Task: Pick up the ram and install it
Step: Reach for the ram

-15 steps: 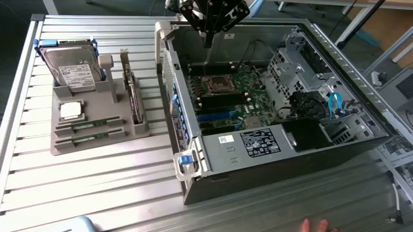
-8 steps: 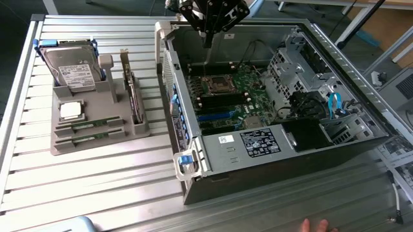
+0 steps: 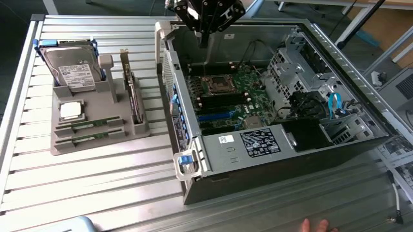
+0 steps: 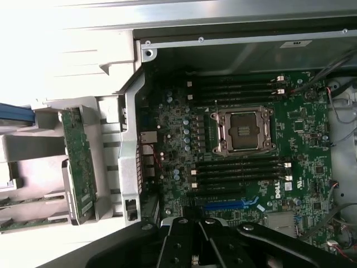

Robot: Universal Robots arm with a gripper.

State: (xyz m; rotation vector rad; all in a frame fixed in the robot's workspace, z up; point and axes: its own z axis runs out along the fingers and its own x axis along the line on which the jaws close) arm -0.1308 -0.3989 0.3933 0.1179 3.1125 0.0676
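Fingers pinched fully together, nothing between them; gripper hangs at the top of the exterior frame over the open PC case, above the motherboard near the CPU socket. Ram sits well apart, at the exterior view's left, lower-left of frame: two green sticks flat in the nearest slots of the grey tray, beside the upright expansion card, with the hard drive behind them at upper left.

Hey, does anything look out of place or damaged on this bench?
Nothing looks damaged or askew; the ram sticks lie flat in their grey holder. One oddity: a person's hand is close to the computer case.
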